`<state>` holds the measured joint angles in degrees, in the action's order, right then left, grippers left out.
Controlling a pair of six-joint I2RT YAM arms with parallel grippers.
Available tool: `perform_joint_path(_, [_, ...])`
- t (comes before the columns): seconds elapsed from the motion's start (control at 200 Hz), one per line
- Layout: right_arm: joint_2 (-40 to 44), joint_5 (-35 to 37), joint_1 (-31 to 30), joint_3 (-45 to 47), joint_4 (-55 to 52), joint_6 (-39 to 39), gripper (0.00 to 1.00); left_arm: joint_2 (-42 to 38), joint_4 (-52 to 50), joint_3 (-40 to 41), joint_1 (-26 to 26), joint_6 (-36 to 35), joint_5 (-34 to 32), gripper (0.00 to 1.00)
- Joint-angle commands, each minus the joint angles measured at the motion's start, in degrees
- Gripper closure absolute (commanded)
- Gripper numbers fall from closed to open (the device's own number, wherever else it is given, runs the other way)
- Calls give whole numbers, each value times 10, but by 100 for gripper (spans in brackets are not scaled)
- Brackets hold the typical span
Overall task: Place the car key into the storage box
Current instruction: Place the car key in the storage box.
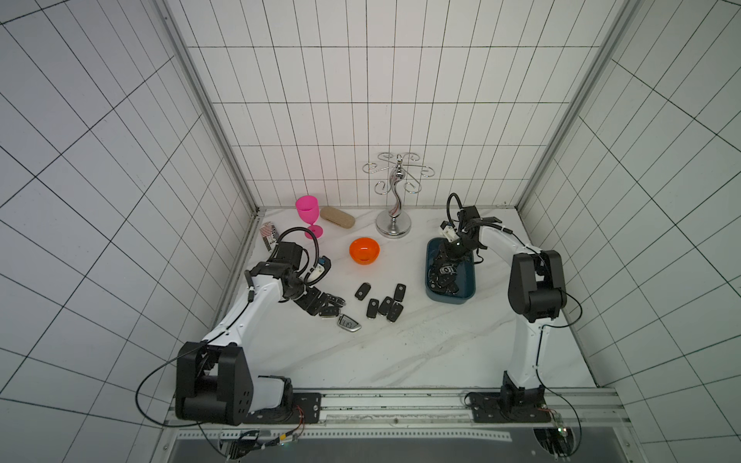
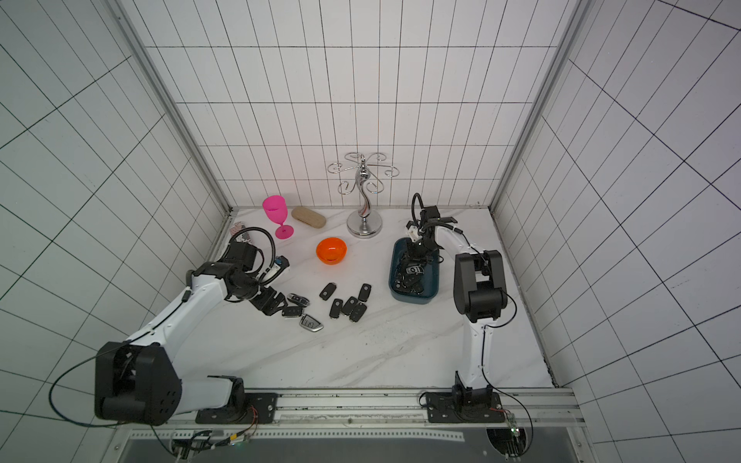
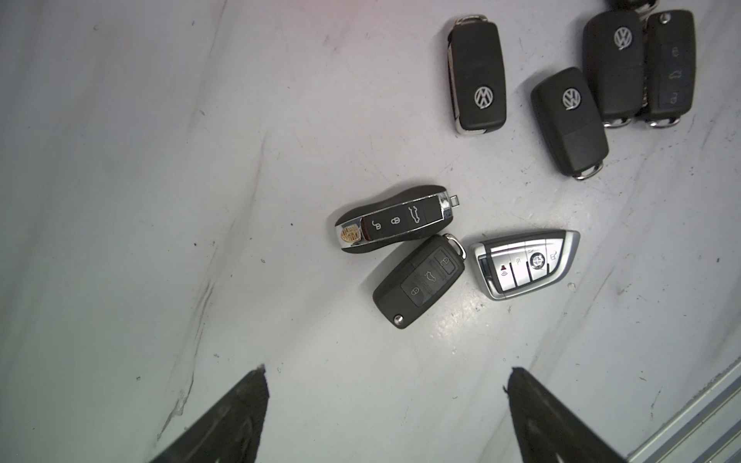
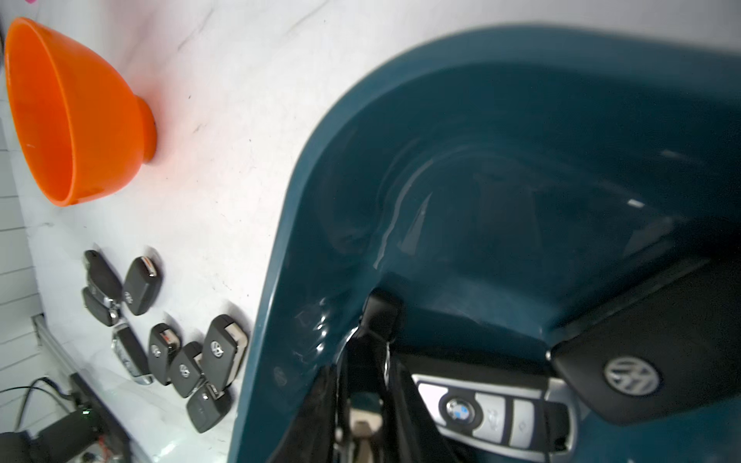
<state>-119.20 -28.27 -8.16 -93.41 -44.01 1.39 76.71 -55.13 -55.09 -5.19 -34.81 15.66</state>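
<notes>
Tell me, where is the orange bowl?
In both top views the orange bowl sits toward the back middle of the table, left of the storage box, with the pink goblet and the silver stand behind it.

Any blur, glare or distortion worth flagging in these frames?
Both top views: sharp, evenly lit, wall grid splayed by the wide lens. Left wrist view: car keys crisp, left gripper soft. Right wrist view: storage box rim blurred, glare streaks inside; orange bowl stretched.

We are in a robotics lab cell. White gridded panels (image 1: 361, 100) wall in the marble tabletop (image 1: 401, 352), and an aluminium rail (image 1: 401, 397) edges it.
</notes>
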Motion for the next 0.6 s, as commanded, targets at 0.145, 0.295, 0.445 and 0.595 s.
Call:
perform_joint_path(0.145, [-14, 22, 5, -32, -19, -5, 57, -39, 44, 85, 0, -190, 18, 9])
perform_joint_path(0.295, [-10, 24, 5, -29, -19, -5, 52, -17, 79, 107, 1, -246, -13, 10])
perform_joint_path(0.445, [-6, 27, 4, -27, -19, -6, 44, 27, 118, 112, 2, -273, -21, 13])
perform_joint_path(0.595, [-2, 27, 7, -24, -20, -7, 41, 63, 154, 110, 2, -293, -4, 13])
